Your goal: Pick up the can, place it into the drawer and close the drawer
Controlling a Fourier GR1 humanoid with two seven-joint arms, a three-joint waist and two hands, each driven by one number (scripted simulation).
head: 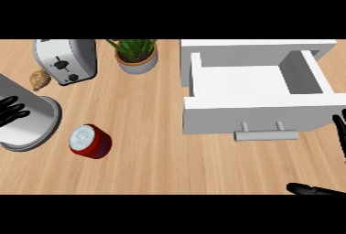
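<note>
Nothing done yet: can [89,141] upright lower left on worktop [155,119], drawer [260,98] open upper right, both hands (left hand [11,109], right hand [339,137]) spread, holding nothing.

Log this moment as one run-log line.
can: upright on counter, untouched | drawer: open, nothing visible inside | left hand: open, left edge | right hand: open, right edge

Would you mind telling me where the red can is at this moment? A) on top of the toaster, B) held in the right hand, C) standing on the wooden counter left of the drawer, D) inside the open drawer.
C: the red can stands on the bare wooden counter, well left of the open drawer, whose inside shows nothing, and no hand touches it.
</note>
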